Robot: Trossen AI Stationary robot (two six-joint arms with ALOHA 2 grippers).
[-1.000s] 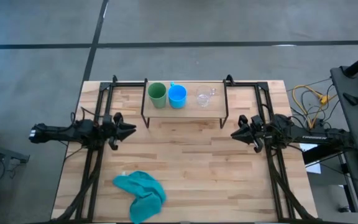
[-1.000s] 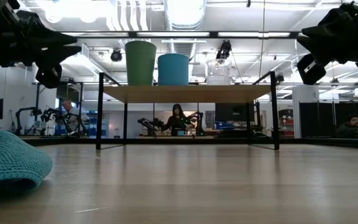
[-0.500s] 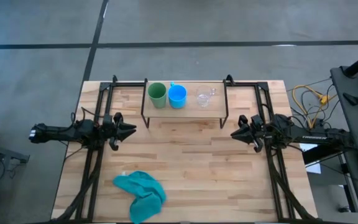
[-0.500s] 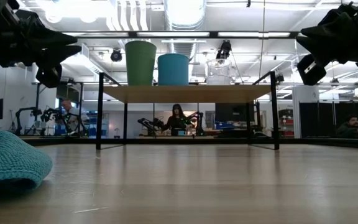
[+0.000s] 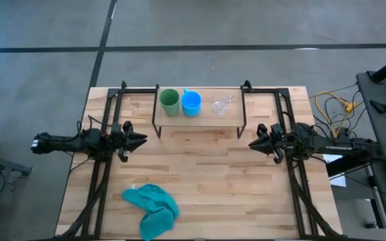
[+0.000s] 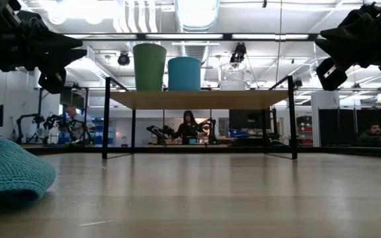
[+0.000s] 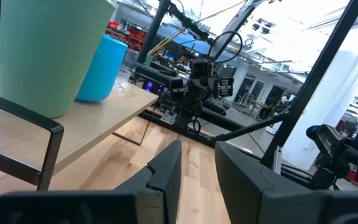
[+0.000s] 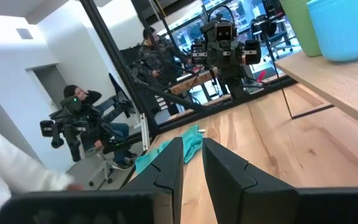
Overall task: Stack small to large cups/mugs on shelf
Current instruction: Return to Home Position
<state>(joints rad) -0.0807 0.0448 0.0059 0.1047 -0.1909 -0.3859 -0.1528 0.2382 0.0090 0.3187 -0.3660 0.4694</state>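
Observation:
Three cups stand on their bases in a row on the shelf [image 5: 198, 116] at the table's far edge. The green tumbler [image 5: 169, 102] is on the left, the blue mug [image 5: 191, 103] is close beside it, and the clear glass mug [image 5: 220, 104] stands apart on the right. In the low view the tumbler [image 6: 149, 66], blue mug [image 6: 184, 73] and glass mug [image 6: 233, 76] show above the shelf board [image 6: 197, 99]. My left gripper [image 5: 143, 139] hovers open left of the shelf. My right gripper [image 5: 252, 143] hovers partly open right of it. Neither touches anything.
A crumpled teal cloth [image 5: 154, 207] lies near the table's near edge, left of centre. Black frame rails [image 5: 102, 161] run along both table sides under the arms. Bare wood [image 5: 200, 174] lies between the grippers and in front of the shelf. People sit in the room beyond the table.

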